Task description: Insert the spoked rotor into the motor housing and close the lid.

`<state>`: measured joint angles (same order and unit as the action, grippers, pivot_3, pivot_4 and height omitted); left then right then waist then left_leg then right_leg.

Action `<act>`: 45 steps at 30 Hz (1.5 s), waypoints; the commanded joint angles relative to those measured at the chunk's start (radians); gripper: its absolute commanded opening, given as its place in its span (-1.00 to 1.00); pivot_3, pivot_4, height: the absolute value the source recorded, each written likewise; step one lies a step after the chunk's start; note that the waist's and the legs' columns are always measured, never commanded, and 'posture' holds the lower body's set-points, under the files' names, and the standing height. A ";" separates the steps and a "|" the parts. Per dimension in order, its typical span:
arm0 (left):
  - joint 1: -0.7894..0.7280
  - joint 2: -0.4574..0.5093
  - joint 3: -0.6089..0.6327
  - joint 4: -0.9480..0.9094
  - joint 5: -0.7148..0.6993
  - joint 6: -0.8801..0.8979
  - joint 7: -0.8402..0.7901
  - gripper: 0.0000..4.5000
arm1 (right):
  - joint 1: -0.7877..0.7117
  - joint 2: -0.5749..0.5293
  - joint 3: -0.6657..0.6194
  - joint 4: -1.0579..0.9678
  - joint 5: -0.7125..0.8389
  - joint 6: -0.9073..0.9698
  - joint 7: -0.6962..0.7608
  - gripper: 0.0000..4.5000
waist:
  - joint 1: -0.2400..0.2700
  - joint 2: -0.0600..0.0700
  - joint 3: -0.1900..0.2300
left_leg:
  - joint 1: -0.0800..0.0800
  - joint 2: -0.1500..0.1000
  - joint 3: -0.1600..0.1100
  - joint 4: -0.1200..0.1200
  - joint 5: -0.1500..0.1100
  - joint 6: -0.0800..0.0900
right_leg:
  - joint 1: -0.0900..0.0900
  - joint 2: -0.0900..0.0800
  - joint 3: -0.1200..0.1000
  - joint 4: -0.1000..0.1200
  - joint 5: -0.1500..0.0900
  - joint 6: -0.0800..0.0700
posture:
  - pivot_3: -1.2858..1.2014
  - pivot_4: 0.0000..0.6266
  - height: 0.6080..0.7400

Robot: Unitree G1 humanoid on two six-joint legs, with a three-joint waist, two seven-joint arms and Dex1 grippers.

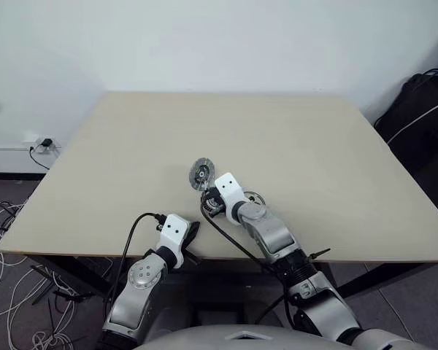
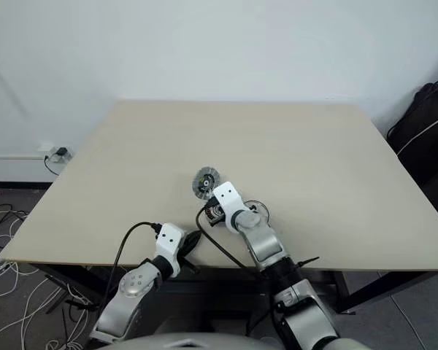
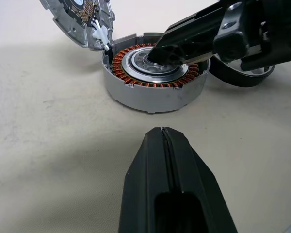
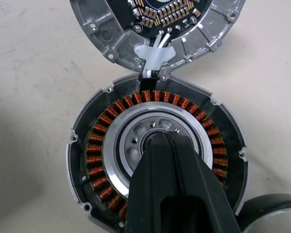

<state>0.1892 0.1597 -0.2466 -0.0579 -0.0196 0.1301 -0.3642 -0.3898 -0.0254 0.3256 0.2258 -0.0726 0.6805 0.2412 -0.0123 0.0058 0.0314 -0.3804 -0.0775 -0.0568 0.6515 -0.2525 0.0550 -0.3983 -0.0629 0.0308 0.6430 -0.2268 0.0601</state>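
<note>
Copper-wound motor housing lies under the right claw's pressed-together tips at its centre

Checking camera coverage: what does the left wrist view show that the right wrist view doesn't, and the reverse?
Left wrist, not right: the shut left gripper short of the motor housing, and the housing's grey outer wall side-on. Right wrist, not left: a top-down look at much of the copper winding ring and the lower part of the lid's inner face. Both: the shut right gripper at the housing's silver centre, the raised lid, the spoked rotor beside the housing.
</note>
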 commanded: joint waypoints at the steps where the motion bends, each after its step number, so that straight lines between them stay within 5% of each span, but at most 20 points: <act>1: -0.002 -0.001 -0.001 -0.055 -0.001 -0.002 0.005 -1.00 | -0.025 0.013 0.001 0.000 -0.004 -0.022 0.006 -0.99 | 0.000 0.000 0.000 | 0.000 0.000 0.000 0.000 0.000 0.000 | 0.000 0.000 0.000 0.000 0.000 0.000 | 0.03 -1.00 1.00; 26: -0.014 -0.008 -0.004 -0.026 -0.005 -0.008 -0.004 -1.00 | 0.013 -0.001 0.043 -0.036 0.001 -0.014 0.085 -0.99 | -0.004 0.002 -0.002 | 0.001 0.000 0.000 -0.001 0.000 0.000 | 0.000 0.000 0.000 0.000 0.000 0.000 | 0.03 -1.00 1.00; 45: -0.007 -0.010 -0.010 -0.041 0.000 -0.004 0.002 -1.00 | -0.025 0.019 -0.032 -0.005 -0.014 -0.163 -0.022 -0.99 | -0.001 0.002 -0.001 | 0.001 0.000 -0.001 -0.001 0.000 -0.001 | 0.000 0.001 0.000 0.000 0.000 0.000 | 0.03 -1.00 1.00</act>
<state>0.1877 0.1544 -0.2493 -0.0578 -0.0197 0.1307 -0.3662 -0.3840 -0.0158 0.3134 0.2311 -0.0798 0.5476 0.2349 -0.0138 0.0080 0.0300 -0.3799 -0.0775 -0.0574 0.6505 -0.2524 0.0543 -0.3983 -0.0622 0.0307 0.6432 -0.2270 0.0598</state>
